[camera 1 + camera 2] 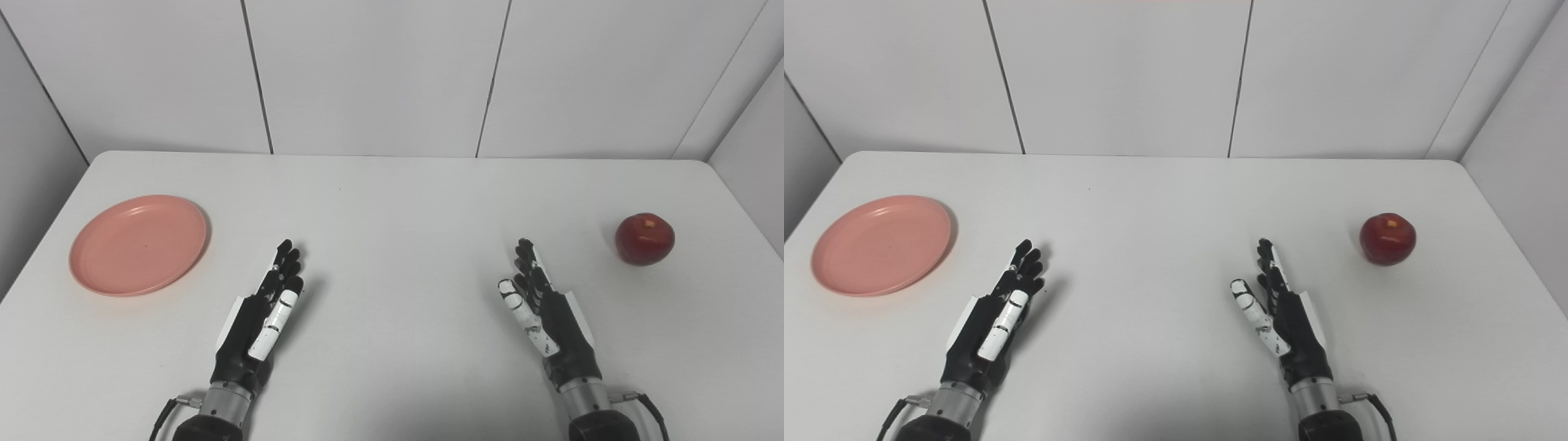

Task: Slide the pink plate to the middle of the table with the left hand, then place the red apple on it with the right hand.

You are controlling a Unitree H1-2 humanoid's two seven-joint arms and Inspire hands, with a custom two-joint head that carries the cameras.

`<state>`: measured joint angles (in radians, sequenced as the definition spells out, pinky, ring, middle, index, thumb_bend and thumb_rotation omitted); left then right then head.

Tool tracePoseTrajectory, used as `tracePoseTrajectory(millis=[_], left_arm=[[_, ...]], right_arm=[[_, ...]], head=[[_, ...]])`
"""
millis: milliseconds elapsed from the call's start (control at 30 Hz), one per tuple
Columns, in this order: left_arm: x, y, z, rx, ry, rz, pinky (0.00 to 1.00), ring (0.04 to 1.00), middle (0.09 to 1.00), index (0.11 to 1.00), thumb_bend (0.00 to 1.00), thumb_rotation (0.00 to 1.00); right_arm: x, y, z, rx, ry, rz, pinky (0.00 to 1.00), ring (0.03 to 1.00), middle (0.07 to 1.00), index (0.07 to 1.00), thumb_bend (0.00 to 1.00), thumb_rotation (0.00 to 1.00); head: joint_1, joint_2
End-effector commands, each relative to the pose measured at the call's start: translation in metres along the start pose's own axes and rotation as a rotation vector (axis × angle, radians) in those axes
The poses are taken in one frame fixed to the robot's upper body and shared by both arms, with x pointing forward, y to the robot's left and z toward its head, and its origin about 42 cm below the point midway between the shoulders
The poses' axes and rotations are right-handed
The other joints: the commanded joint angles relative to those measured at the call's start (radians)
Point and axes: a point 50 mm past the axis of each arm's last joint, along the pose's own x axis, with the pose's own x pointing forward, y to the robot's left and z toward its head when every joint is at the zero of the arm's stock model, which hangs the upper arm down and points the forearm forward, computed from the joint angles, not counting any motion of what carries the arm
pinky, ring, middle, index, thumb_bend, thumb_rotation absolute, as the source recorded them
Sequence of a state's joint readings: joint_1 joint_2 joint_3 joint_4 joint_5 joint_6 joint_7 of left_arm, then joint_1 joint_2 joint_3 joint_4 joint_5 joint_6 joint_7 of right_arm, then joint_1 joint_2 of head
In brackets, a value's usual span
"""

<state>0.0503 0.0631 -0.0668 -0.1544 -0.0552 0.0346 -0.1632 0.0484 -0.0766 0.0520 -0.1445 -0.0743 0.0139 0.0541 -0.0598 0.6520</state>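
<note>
- Left eye view: pink plate (138, 244) is seen flat on the surface (392, 202) at far left, well apart from the middle, so the slide is judged not yet begun.
- Left robot hand (262, 318) is held low near the front edge, fingers straight and together, nothing gripped; it sits right of the plate w/ a clear gap, prob. staged as a start pose for a sideways reach.
- Red apple (644, 239) is set upright at far right, away from the plate, presumably so each item falls to its own arm.
- Right robot hand (545, 312) is likewise extended and empty, thumb splayed a bit, left of the apple and not touching it.
- Right eye view: same layout, shifted left in frame; more of the right-side wall (1519, 122) and bare surface beyond the apple is shown.
- The plate's left rim is brought closer to the frame edge here, whereas more of the left wall is given by the other view.
- Whether palms touch the surface can't be told from either view.
</note>
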Motion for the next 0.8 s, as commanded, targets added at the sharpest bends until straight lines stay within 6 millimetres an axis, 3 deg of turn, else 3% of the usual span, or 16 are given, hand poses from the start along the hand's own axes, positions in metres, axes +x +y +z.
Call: tracePoseTrajectory(millis=[0, 433, 767], left_arm=[[0.0073, 0.0012, 0.0099, 0.001, -0.065, 0.010, 1.00, 1.000, 1.000, 1.000, 0.60, 0.67], [0.0073, 0.0022, 0.0075, -0.024, -0.072, 0.004, 1.00, 1.000, 1.000, 1.000, 0.63, 0.57], [0.0070, 0.0022, 0.0074, -0.010, -0.061, 0.006, 1.00, 1.000, 1.000, 1.000, 0.63, 0.64]], right_arm=[[0.0074, -0.0045, 0.0079, -0.015, -0.038, -0.007, 1.00, 1.000, 1.000, 1.000, 0.71, 0.75], [0.0072, -0.0065, 0.0065, -0.017, -0.038, -0.006, 1.00, 1.000, 1.000, 1.000, 0.70, 0.75], [0.0077, -0.0069, 0.0059, -0.022, -0.036, -0.007, 1.00, 1.000, 1.000, 1.000, 0.71, 0.75]], head=[[0.000, -0.001], [0.003, -0.006], [0.005, -0.008]])
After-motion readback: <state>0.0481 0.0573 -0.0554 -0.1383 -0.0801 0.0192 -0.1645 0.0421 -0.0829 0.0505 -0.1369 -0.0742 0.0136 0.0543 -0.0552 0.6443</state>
